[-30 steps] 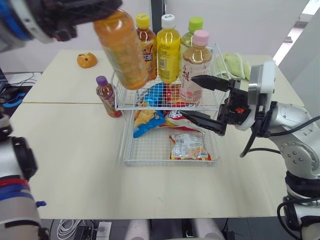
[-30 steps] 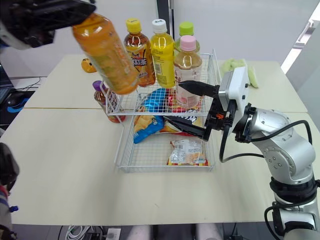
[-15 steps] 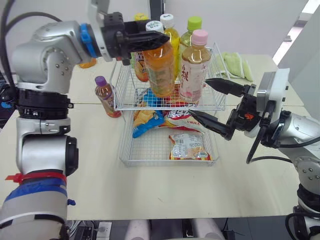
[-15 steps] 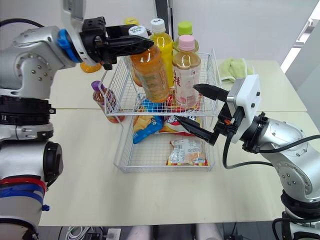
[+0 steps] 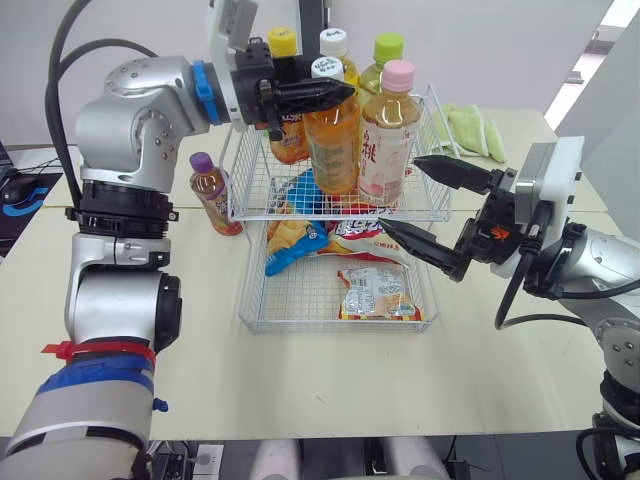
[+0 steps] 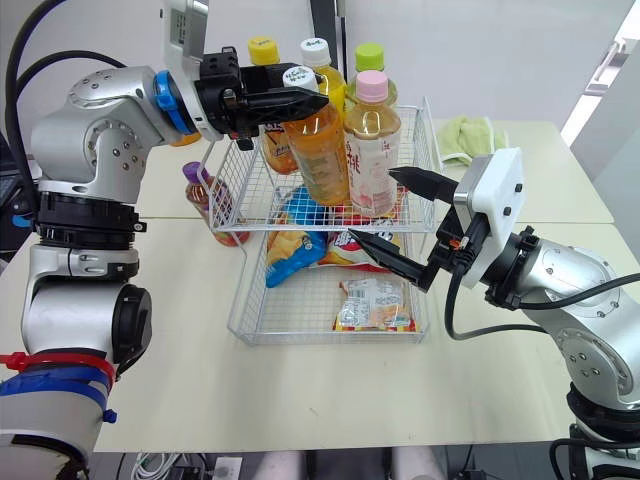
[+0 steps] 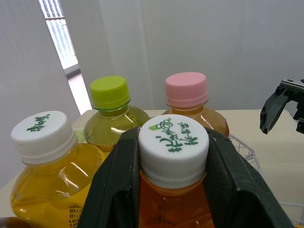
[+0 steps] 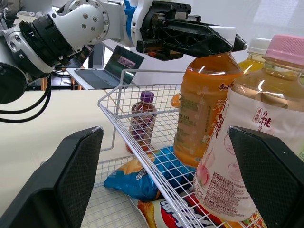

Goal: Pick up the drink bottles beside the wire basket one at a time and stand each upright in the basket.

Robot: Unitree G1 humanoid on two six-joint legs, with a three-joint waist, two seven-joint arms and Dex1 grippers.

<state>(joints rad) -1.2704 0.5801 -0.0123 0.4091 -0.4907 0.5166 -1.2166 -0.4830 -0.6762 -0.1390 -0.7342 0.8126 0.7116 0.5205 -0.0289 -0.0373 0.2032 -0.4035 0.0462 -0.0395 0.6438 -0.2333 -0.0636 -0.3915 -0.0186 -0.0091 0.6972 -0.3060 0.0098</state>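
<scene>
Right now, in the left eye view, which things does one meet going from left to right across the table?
purple-capped bottle → orange bottle held in the left claw → pink-capped bottle → green cloth

White-capped orange bottle (image 5: 333, 140), gripped in my left pincer (image 5: 336, 92), sits near-upright in wire basket (image 5: 432, 207); purple-capped bottle (image 5: 213, 192) stands just beside it.

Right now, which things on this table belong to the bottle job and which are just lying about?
Job: orange bottle, held by the left gripper; wire basket; purple-capped bottle beside it; pink-capped bottle, green-capped bottle, yellow-capped bottle and yellow bottle standing in it.
Lying about: snack packets in the lower tray; green cloth.
</scene>
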